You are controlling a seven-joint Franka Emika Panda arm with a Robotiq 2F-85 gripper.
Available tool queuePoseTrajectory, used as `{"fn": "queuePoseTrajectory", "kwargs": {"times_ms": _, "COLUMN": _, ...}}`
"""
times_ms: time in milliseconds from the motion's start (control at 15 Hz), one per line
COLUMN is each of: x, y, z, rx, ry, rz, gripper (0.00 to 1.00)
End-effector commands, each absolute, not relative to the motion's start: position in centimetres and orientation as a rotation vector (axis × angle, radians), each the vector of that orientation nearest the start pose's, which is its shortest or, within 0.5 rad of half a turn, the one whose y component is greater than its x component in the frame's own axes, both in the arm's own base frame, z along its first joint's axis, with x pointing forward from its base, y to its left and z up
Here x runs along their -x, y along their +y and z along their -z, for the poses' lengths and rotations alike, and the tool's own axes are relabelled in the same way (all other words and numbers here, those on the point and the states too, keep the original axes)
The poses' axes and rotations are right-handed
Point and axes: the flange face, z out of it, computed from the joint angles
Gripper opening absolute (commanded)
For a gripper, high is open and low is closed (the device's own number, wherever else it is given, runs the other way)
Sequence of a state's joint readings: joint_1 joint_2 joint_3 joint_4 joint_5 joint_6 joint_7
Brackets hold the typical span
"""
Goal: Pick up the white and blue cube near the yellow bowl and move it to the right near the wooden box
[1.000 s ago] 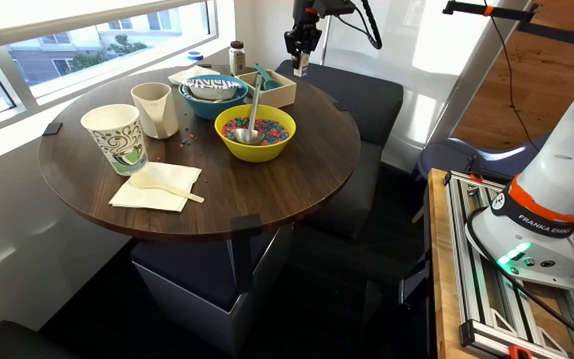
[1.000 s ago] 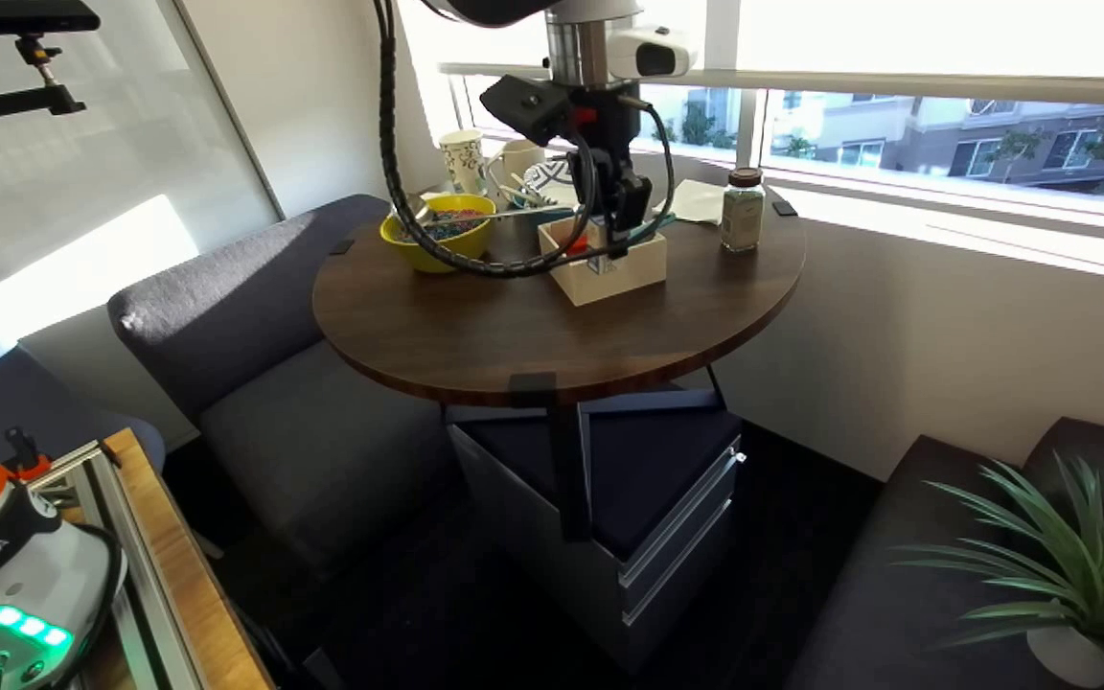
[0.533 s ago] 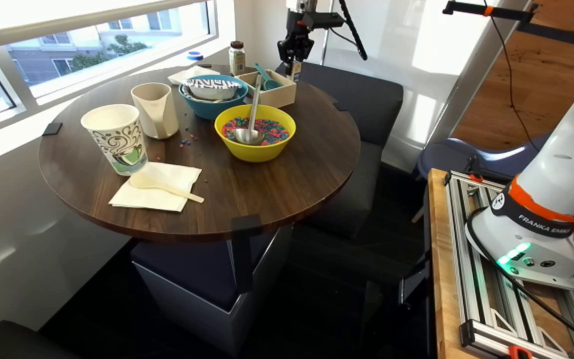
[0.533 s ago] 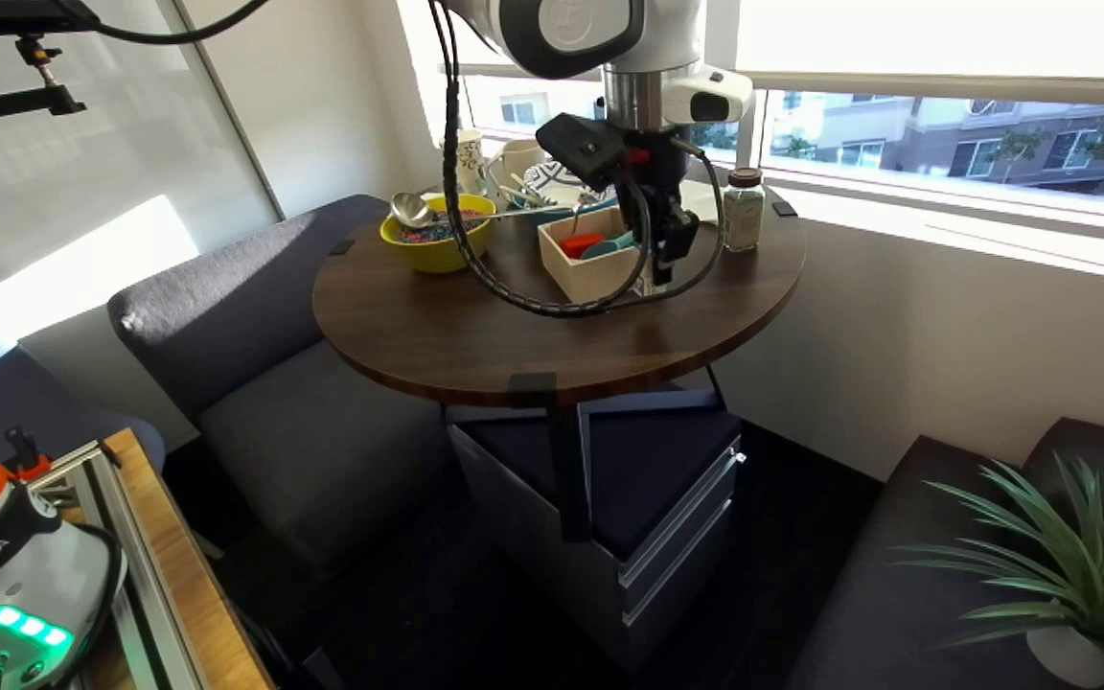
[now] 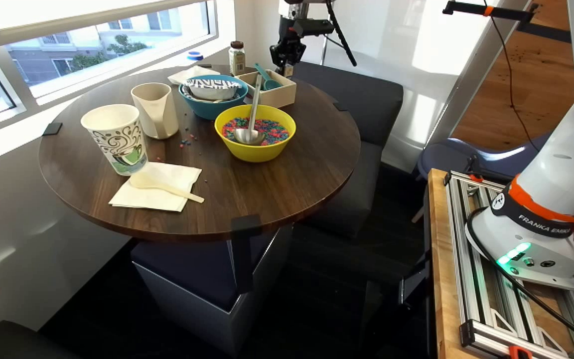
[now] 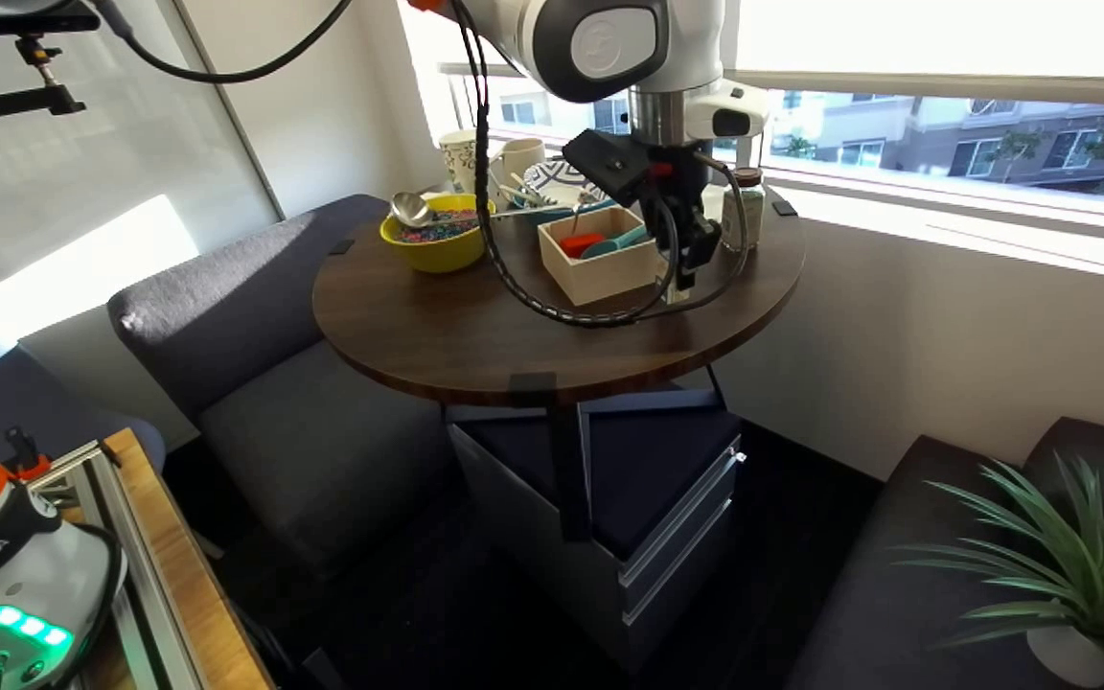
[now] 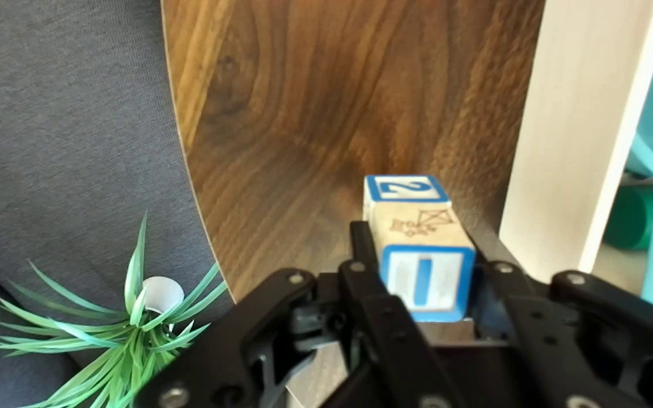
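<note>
White-and-blue cube pinched in the claw, just beside the box, on or just above the worktop, can't tell which; probably light, hard, not fragile, best held square across two opposite flat sides.

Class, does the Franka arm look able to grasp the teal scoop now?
Probably not: its fingers grip the white and blue cube. Emptied, they might reach the teal scoop through the open top of the wooden box.

White arm, orange band, black cable, black fingers
</note>
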State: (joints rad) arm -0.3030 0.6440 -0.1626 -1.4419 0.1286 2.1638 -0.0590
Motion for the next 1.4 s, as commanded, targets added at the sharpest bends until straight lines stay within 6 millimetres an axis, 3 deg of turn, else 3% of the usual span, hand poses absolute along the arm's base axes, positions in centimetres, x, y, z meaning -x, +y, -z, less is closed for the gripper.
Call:
{"fn": "queuePoseTrajectory", "kwargs": {"times_ms": 0, "x": -67.2, "y": -30.3, "z": -31.8, "rx": 3.060, "ry": 0.697, "rz": 0.182, "gripper": 0.30}}
{"fn": "queuePoseTrajectory", "kwargs": {"times_ms": 67, "x": -67.3, "y": -30.3, "z": -31.7, "rx": 3.062, "ry": 0.694, "rz": 0.184, "gripper": 0.59}}
{"fn": "queuePoseTrajectory", "kwargs": {"times_ms": 200, "x": -67.3, "y": -30.4, "z": -31.8, "rx": 3.060, "ry": 0.693, "rz": 0.191, "gripper": 0.66}}
{"fn": "queuePoseTrajectory", "kwargs": {"times_ms": 533, "x": -66.9, "y": -30.9, "z": -34.1, "rx": 3.053, "ry": 0.687, "rz": 0.207, "gripper": 1.00}}
{"fn": "queuePoseTrajectory", "kwargs": {"times_ms": 867, "x": -64.4, "y": -32.1, "z": -38.5, "rx": 3.055, "ry": 0.639, "rz": 0.158, "gripper": 1.00}}
{"fn": "queuePoseTrajectory", "kwargs": {"times_ms": 1000, "x": -62.7, "y": -32.3, "z": -41.2, "rx": 3.065, "ry": 0.514, "rz": 0.157, "gripper": 1.00}}
{"fn": "queuePoseTrajectory", "kwargs": {"times_ms": 1333, "x": -58.8, "y": -30.7, "z": -47.3, "rx": 3.075, "ry": 0.286, "rz": 0.229, "gripper": 1.00}}
